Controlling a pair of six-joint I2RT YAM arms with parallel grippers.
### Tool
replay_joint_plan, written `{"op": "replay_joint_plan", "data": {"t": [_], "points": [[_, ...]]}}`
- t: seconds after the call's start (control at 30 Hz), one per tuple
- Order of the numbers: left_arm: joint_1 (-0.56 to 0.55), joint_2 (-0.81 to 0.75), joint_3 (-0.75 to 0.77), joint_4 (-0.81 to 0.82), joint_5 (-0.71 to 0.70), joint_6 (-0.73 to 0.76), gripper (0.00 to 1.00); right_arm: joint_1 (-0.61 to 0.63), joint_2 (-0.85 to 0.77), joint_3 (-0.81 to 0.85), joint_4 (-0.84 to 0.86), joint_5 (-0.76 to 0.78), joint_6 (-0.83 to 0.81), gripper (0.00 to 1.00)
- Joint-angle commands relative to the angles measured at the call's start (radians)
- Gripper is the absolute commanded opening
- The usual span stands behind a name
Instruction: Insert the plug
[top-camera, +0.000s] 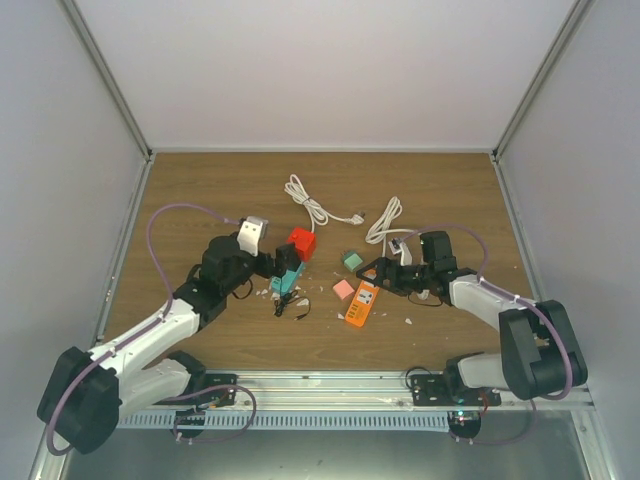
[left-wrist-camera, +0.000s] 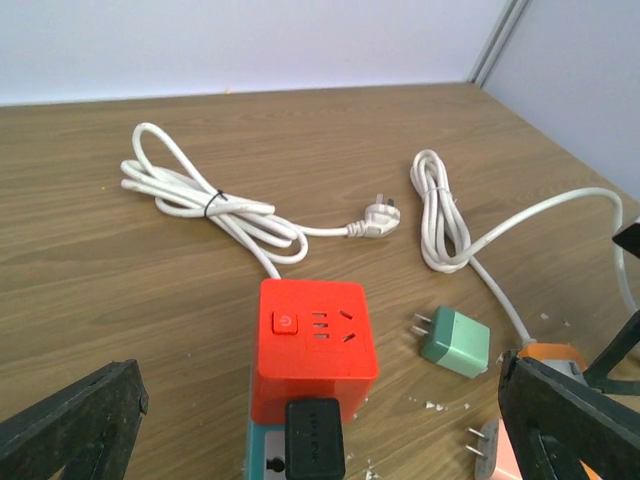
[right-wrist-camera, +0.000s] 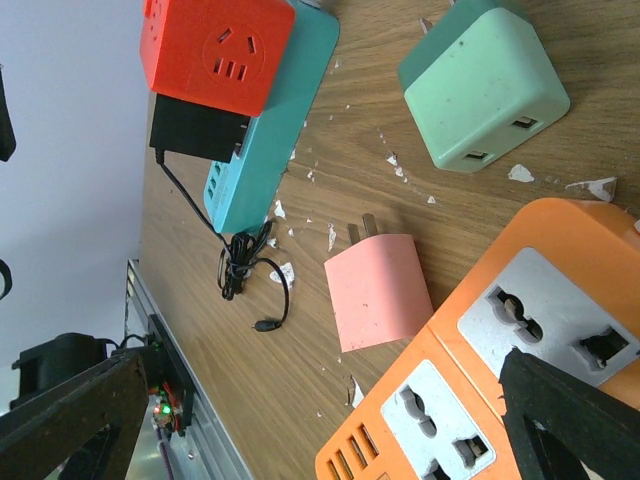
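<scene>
Currently the left gripper (top-camera: 284, 262) and right gripper (top-camera: 384, 273) both gape wide, holding nothing. The right one hovers over the orange power strip (right-wrist-camera: 470, 410). The pink plug (right-wrist-camera: 378, 300), probably the one meant, lies just beside it at ten o'clock. Grip its flat sides squarely, prongs left clear, then line up with the strip.

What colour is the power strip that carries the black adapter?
Teal; the power strip shows best in the right wrist view.
</scene>
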Motion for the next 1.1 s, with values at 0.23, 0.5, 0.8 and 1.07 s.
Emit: {"op": "replay_joint_plan", "data": {"t": [0.23, 0.5, 0.8, 1.07], "points": [[0.036, -0.066, -0.097, 0.179, 0.027, -0.007, 0.89, -0.008, 0.009, -0.009, 0.023, -0.023, -0.013, 0.98], [0.037, 0.120, -0.042, 0.185, 0.056, -0.003, 0.00, -0.008, 0.008, -0.010, 0.023, -0.024, -0.013, 0.98], [0.031, 0.273, -0.039, 0.279, 0.186, -0.008, 0.00, -0.007, 0.018, -0.005, 0.021, -0.022, -0.018, 0.98], [-0.007, 0.348, -0.069, 0.288, 0.175, 0.008, 0.00, -0.007, 0.029, -0.004, 0.021, -0.029, -0.022, 0.97]]}}
